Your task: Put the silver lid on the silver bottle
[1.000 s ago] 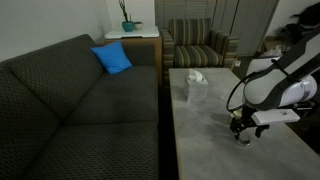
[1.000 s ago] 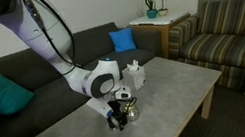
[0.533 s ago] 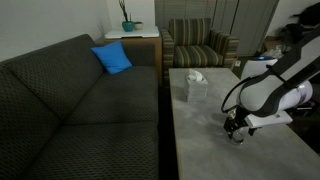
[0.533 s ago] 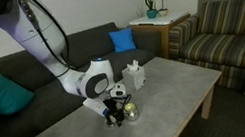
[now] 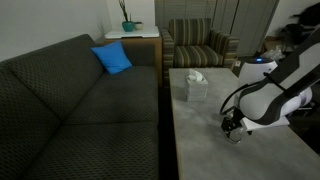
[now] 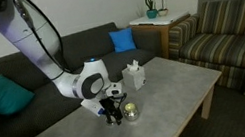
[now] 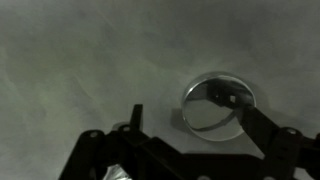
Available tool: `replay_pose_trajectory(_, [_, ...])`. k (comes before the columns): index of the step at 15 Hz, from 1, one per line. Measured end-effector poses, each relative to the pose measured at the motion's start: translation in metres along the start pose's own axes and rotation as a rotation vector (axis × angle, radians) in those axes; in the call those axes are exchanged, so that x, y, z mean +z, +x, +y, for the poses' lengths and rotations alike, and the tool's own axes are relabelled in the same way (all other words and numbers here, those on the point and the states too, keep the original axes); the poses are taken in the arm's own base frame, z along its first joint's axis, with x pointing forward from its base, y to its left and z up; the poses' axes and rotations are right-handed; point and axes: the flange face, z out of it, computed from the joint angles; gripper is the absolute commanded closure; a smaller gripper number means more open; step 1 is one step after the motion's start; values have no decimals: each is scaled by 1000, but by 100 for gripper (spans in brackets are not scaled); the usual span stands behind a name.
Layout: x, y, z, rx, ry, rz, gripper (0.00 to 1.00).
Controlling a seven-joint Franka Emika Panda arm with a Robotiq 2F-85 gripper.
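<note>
The silver bottle (image 6: 128,110) stands small and shiny on the grey table (image 6: 176,84), close beside my gripper (image 6: 113,111). My gripper (image 5: 235,128) hangs low over the table, open and holding nothing. In the wrist view a round shiny silver top with a raised rim (image 7: 205,118) lies between my gripper's open fingers, nearer the right one, partly under one dark finger (image 7: 240,112). This round top is the silver lid alone, not resting on the bottle. The separate lid shows under my gripper in the exterior views.
A white tissue box (image 5: 194,85) (image 6: 136,75) stands on the table toward the sofa. The dark sofa (image 5: 80,110) with a blue cushion (image 5: 112,58) runs along one side. A striped armchair (image 6: 230,44) stands past the far end.
My gripper has slid a little sideways. It stays open.
</note>
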Motion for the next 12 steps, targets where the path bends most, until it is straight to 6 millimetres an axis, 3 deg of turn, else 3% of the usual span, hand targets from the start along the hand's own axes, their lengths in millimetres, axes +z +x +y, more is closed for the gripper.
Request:
replay_pose_trajectory(7, [-3, -11, -9, 50, -78, 73, 0])
replay_pose_trajectory(12, [-4, -32, -17, 79, -164, 123, 0])
